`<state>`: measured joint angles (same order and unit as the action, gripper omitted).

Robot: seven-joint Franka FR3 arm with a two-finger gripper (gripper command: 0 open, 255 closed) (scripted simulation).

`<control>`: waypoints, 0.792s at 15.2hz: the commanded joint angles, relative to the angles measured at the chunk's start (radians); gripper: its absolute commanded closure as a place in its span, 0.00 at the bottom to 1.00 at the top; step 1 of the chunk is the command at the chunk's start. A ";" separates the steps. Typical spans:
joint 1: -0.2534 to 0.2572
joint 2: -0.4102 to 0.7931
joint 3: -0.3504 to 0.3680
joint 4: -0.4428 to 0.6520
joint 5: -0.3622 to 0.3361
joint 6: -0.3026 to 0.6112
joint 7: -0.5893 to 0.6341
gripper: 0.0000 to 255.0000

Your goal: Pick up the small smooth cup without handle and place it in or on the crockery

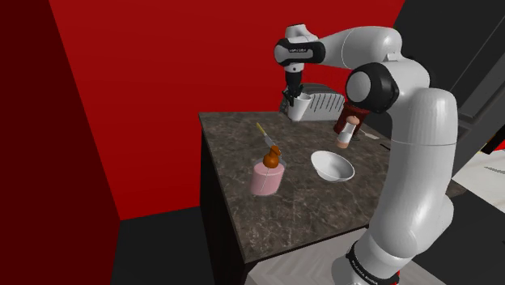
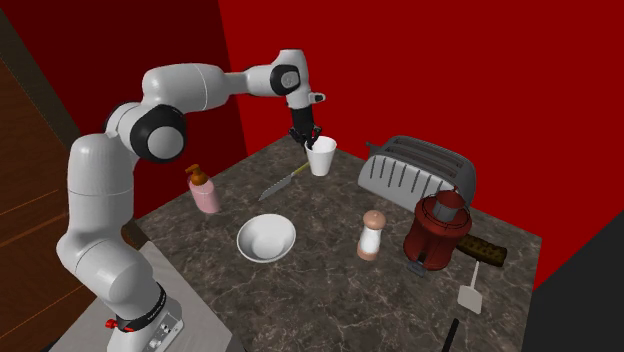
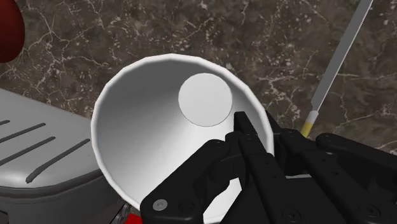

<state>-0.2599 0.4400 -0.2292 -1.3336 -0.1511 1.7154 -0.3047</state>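
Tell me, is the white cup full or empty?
Empty. The wrist view looks straight down into the cup, and its bare white bottom shows with nothing lying inside.

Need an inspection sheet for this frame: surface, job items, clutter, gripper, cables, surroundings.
Surface: dark marbled counter, no spills seen.
Job's things: white cup, upright, clasped at its rim; white bowl, upright, empty, apart from the cup.
Clutter: toaster, knife, pink pump bottle, shaker, red appliance, spatula.
Gripper: gripper shut on the cup's wall, one finger inside, one outside.
Cables: nothing seen.
Surroundings: red walls.
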 commanded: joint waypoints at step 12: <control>0.042 -0.495 -0.010 -0.593 -0.116 0.100 0.060 1.00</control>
<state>-0.2191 -0.0110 -0.2392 -1.8831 -0.2561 1.8142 -0.2483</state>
